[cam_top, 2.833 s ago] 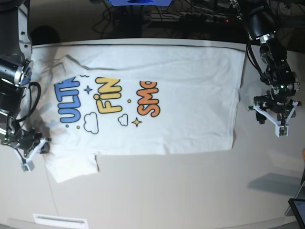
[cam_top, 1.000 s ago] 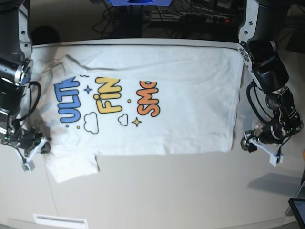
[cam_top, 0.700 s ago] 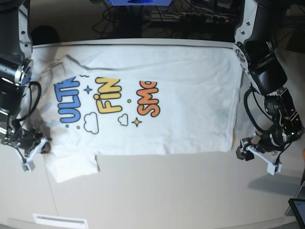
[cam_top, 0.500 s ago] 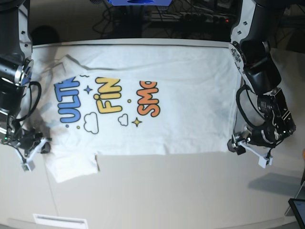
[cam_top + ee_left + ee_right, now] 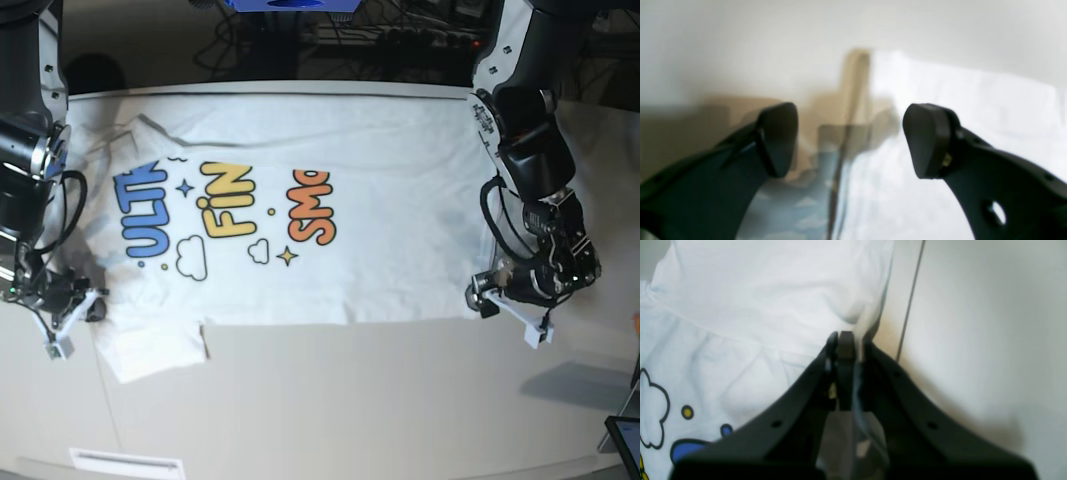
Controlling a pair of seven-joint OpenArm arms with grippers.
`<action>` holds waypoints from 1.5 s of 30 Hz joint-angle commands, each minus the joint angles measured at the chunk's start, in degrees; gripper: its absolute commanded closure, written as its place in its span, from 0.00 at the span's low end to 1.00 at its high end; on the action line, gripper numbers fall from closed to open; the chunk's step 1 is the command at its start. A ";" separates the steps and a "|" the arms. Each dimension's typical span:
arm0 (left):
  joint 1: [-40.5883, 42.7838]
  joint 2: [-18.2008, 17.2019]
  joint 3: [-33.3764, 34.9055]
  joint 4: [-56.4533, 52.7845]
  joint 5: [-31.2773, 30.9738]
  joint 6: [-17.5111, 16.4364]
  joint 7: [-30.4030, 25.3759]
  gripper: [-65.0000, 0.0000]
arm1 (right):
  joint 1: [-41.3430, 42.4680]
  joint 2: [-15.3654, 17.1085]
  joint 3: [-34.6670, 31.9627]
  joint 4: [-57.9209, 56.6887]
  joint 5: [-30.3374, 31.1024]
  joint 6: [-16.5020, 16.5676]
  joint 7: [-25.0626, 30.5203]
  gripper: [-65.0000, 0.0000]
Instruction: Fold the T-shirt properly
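Pale tabletop (image 5: 350,400) fills the base view, with dark cables and gear along its far edge. Spread flat on it lies the T-shirt (image 5: 400,210), print side up, its long axis running across the picture: collar end and sleeves toward the left, hem toward the right. The words on it read sideways, blue at the left, yellow in the middle, orange nearest the hem. One short sleeve sticks out toward the near edge at the lower left, and the far side of the body is folded in along a straight line.

At the far left, the right gripper (image 5: 68,318) sits at the shirt's near left corner, just beside that sleeve. Its wrist view shows the jaws clenched together on a pinch of the white cloth (image 5: 773,306) at the sleeve edge, with the fabric puckered up against the tips (image 5: 846,340) and bare table to the side.

At the far right, the left gripper (image 5: 505,305) is down at the near corner of the hem. Its jaws stand wide apart with nothing between them; in the blurred wrist view one fingertip (image 5: 778,136) hangs over bare table and the other over the shirt's edge (image 5: 957,100). Whether either tip touches the cloth cannot be told.
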 commanded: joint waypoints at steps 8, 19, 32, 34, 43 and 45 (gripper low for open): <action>-1.43 0.33 0.03 0.49 -0.52 -0.28 -0.19 0.23 | 0.48 0.33 -0.39 -0.03 -1.93 0.03 -3.01 0.99; -1.43 2.09 1.35 0.49 -0.43 -0.28 -0.28 0.25 | 0.39 0.33 -0.39 -0.03 -1.93 0.03 -3.01 0.99; -2.66 1.57 3.20 -7.24 -0.08 -0.28 -4.15 1.00 | -0.40 0.42 -0.39 0.06 -1.93 0.03 -3.01 0.99; -2.40 1.48 3.46 -6.98 -0.08 -0.28 -4.68 1.00 | -0.84 0.42 -0.39 0.41 -1.93 0.03 -2.92 0.99; -0.29 1.48 3.72 1.90 0.01 -0.28 -4.41 1.00 | -1.36 -0.02 0.22 4.72 -1.76 0.03 -2.48 0.99; 1.03 1.48 3.72 5.50 0.01 -0.28 -4.24 1.00 | -1.54 -0.37 0.22 6.39 -1.76 0.03 -2.48 0.99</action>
